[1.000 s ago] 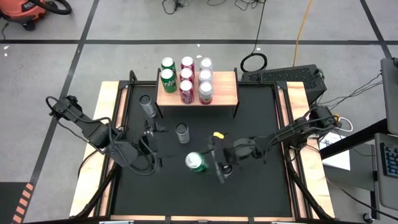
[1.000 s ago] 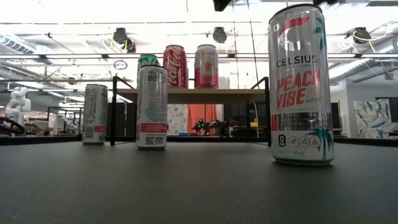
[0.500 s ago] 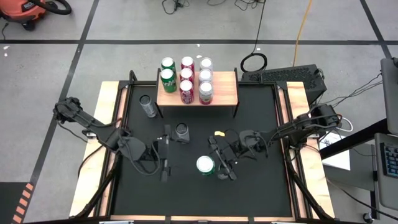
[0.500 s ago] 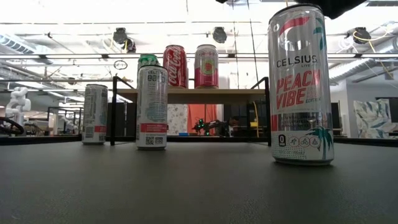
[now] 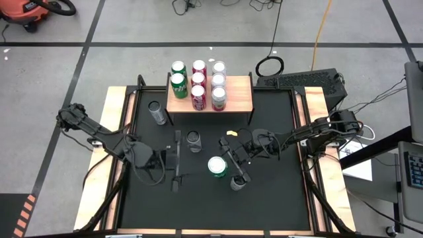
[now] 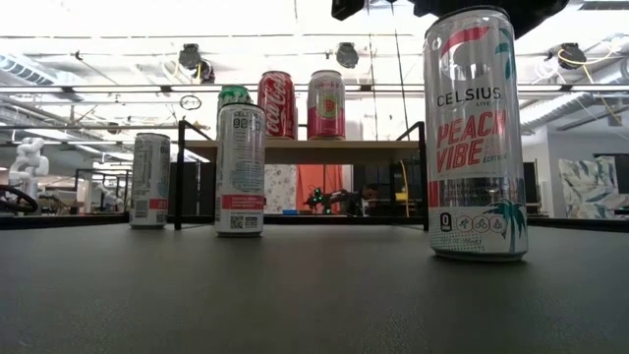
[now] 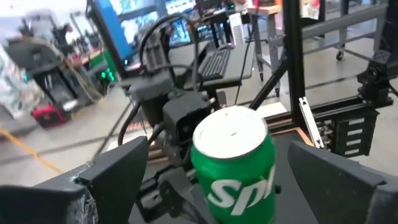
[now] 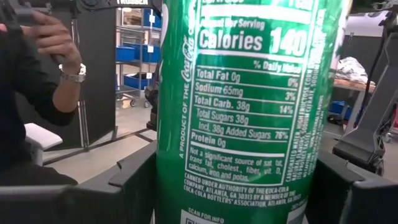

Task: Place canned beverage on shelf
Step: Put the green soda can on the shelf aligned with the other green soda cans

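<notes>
the green sprite can [image 5: 217,166] is held upright in the air above the desk's black mat [image 5: 277,198], its long axis vertical, between the fingers of the right hand [image 5: 229,164], which grips it. the shelf [image 5: 238,99] lies well beyond. the left hand [image 5: 177,160], spread and empty, waits beside.

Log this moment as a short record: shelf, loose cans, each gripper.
shelf: wood top, eight cans standing on its left and middle, right end bare
held can: green Sprite can, lifted off the black mat
right gripper: shut on the Sprite can
left gripper: open, empty, facing the Sprite can
standing on mat: silver can by the shelf leg; silver can mid-mat; Celsius can
</notes>
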{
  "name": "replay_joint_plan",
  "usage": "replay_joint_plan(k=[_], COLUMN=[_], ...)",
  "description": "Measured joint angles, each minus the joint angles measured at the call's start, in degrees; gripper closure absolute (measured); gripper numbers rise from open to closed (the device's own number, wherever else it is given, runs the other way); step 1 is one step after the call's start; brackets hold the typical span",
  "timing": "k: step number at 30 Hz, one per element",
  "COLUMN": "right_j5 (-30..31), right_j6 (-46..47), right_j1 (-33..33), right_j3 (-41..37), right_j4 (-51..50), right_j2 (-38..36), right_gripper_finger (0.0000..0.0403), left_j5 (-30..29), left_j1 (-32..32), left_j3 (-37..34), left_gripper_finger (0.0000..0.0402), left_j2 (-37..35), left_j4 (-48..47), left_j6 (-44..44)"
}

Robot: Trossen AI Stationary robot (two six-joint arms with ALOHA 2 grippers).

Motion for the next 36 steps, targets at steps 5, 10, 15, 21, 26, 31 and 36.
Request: replay_joint_plan(k=[5,10,15,21,26,31,36], right_j5=[-1.5,-4.7,-7.4,-7.3,-7.1,-7.1,-4.0], right_j6=[0.0,0.0,0.0,0.4,0.3,0.1,0.2], right_j1=[0.0,0.1,0.0,0.1,0.1,0.1,0.0], right_j3=[0.0,0.0,0.0,0.0,0.0,0.0,0.0], right_j4=[0.0,-0.1,-0.2,-0.1,-0.4,-0.6,-0.8], right_j2=[0.0,0.0,0.0,0.0,0.1,0.1,0.1], right_gripper_finger=[0.0128,0.0128,0.0128,0.0128,0.0128,0.0128,0.0128], left_j5=[4.1,10.6,11.0,17.6,22.0,23.9,24.1], left_j1=[1.3,2.6,3.6,5.1,6.6,7.7,8.3], left_j3=[0.0,0.0,0.0,0.0,0.0,0.0,0.0], left_gripper_finger=[0.0016,0.0016,0.0016,0.0016,0.0016,0.0016,0.0016], left_j2=[0.1,2.4,5.0,7.2,8.9,10.6,11.5], left_j4=[-1.9,0.0,3.7,7.2,9.1,11.5,12.5], left_j6=[-5.2,-5.3,-2.7,-2.6,-3.1,-4.5,-4.7])
